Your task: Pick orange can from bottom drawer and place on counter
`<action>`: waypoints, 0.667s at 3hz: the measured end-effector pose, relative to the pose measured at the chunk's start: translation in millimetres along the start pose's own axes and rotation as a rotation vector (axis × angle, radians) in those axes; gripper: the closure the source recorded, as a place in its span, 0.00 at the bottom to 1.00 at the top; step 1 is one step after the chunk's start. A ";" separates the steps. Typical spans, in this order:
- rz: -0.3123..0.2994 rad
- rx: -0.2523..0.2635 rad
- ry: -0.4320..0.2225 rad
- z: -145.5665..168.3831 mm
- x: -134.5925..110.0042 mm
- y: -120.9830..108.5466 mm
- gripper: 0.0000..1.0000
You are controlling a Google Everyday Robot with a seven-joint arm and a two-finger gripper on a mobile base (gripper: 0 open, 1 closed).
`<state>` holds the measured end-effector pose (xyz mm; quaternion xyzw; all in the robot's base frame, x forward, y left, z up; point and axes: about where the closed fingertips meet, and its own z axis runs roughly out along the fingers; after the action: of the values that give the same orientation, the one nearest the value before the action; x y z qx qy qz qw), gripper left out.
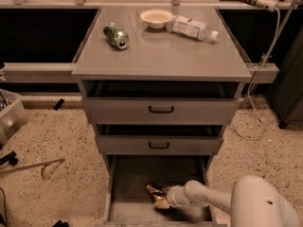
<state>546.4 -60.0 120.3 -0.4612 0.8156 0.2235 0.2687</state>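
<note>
In open bottom drawer [137,178], near side: hand [164,200] just beside orange can [154,191]. Cannot tell whether clamped or apart.

Pale jaws at orange can [155,192], grey bottom drawer [127,195].

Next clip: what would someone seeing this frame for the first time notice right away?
The robot's white arm reaches down into the open bottom drawer, its hand at the orange can lying on the drawer floor. Above, the counter carries a green can on its side at the left, a pale bowl at the back and a plastic bottle lying to the right.
</note>
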 end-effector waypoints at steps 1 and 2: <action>-0.009 -0.008 -0.023 -12.9 -0.8 5.8 0.89; -0.012 -0.030 -0.142 -47.8 -22.9 24.9 1.00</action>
<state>523.4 -63.0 174.1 -0.4532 0.7881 0.2664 0.3202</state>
